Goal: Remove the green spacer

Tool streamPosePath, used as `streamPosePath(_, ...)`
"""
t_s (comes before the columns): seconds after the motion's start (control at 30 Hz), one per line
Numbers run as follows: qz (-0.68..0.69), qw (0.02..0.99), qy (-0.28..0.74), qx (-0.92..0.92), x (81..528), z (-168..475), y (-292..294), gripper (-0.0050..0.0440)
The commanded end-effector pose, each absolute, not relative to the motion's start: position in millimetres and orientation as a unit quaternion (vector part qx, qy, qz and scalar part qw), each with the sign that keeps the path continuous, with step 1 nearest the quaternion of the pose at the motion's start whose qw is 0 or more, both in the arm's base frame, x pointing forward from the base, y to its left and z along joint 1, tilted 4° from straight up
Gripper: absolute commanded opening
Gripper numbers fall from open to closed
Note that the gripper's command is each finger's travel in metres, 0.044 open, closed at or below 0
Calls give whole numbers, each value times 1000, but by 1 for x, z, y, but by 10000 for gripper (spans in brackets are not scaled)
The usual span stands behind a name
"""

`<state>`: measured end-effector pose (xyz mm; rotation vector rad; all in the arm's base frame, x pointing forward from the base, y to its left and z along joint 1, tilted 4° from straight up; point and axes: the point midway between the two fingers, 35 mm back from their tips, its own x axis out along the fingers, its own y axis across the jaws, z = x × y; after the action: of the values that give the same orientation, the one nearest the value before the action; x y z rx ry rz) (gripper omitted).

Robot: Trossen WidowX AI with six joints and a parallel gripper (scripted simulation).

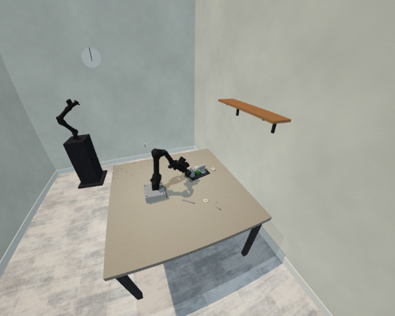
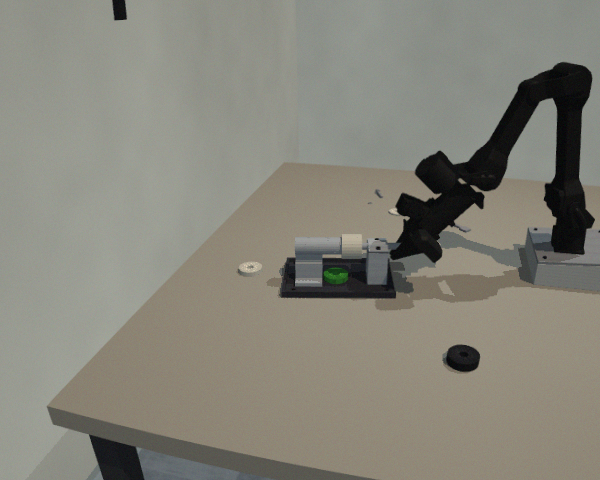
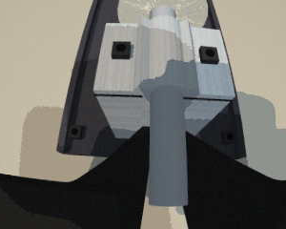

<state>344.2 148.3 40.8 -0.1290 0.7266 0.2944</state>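
The fixture sits on a black baseplate (image 2: 337, 286). The big grey housing block (image 2: 313, 258) stands at its left end and a small grey support block (image 2: 377, 260) at its right. A cream spacer (image 2: 351, 246) is on the grey shaft (image 3: 166, 147) between them. The green spacer (image 2: 335, 274) lies flat on the baseplate under the shaft. My gripper (image 2: 401, 246) is shut on the shaft's free end, close to the support block. In the wrist view the shaft runs from my fingers through the support block (image 3: 162, 67) toward the cream spacer (image 3: 164, 0).
A white ring (image 2: 249, 267) lies left of the baseplate. A black ring (image 2: 462, 357) lies on the table in front. Small loose parts (image 2: 378, 193) and a white ring (image 2: 393, 210) lie behind my arm. The arm's grey base (image 2: 569, 260) is at the right.
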Motion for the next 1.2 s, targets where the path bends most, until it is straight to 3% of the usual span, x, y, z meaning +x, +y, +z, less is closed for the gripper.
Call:
streamPosePath(0.0, 140, 924, 349, -63, 348, 44, 148, 0)
streamPosePath(1.17, 140, 924, 349, -63, 352, 44, 148, 0)
